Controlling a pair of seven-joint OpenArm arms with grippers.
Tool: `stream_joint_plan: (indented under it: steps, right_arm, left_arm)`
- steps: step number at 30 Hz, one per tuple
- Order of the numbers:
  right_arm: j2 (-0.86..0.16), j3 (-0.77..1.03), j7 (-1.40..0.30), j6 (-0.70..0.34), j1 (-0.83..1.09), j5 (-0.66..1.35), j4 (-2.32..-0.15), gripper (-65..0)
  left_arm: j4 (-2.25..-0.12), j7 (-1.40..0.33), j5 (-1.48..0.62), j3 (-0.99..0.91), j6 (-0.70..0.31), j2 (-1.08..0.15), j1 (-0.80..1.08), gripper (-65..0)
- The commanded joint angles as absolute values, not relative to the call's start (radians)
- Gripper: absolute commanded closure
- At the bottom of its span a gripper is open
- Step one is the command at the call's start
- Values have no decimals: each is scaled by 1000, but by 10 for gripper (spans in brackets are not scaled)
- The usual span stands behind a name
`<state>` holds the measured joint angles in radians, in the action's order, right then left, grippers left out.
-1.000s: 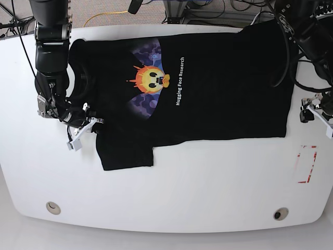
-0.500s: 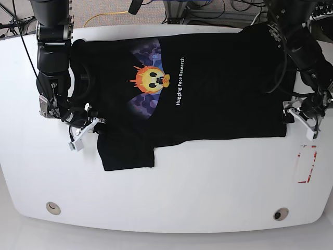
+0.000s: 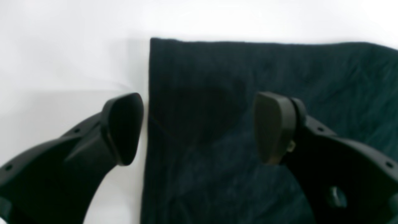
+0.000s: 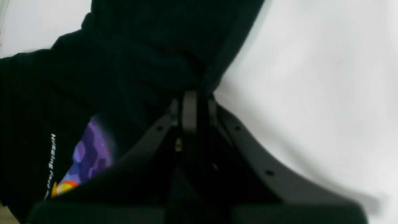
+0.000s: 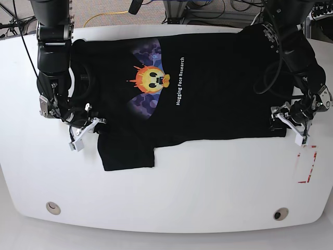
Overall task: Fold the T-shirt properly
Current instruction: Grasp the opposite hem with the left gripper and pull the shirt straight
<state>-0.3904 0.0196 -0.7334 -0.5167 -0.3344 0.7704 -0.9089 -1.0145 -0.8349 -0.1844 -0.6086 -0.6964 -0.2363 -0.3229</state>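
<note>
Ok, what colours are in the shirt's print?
Orange and yellow on a purple-blue patch, white lettering beside it; clearest in the base view.

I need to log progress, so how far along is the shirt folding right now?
Early stage. Done: the T-shirt lies spread print-up on the table, with no fold visible yet. In hand: the right gripper is shut on cloth near the sleeve, and the left gripper is open, its fingers straddling the hem corner, not yet closed. Left: closing on that corner and making every fold.
</note>
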Motion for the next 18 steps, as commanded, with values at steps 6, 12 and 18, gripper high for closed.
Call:
stream_joint_plan:
  steps: [6,12,18]
  right_arm:
    - [-403,24,-745,-515,-351,760,-920,0]
    - [-403,24,-745,-515,-355,759,-920,0]
    - [-403,24,-745,-515,-364,760,-926,0]
  left_arm:
    - [-995,-846,-189,-599,-698,-243,-340,-446]
    - [-992,-842,-189,-490,-698,-243,-340,-54]
    - [-1001,-843,-189,-476,-698,-243,-341,0]
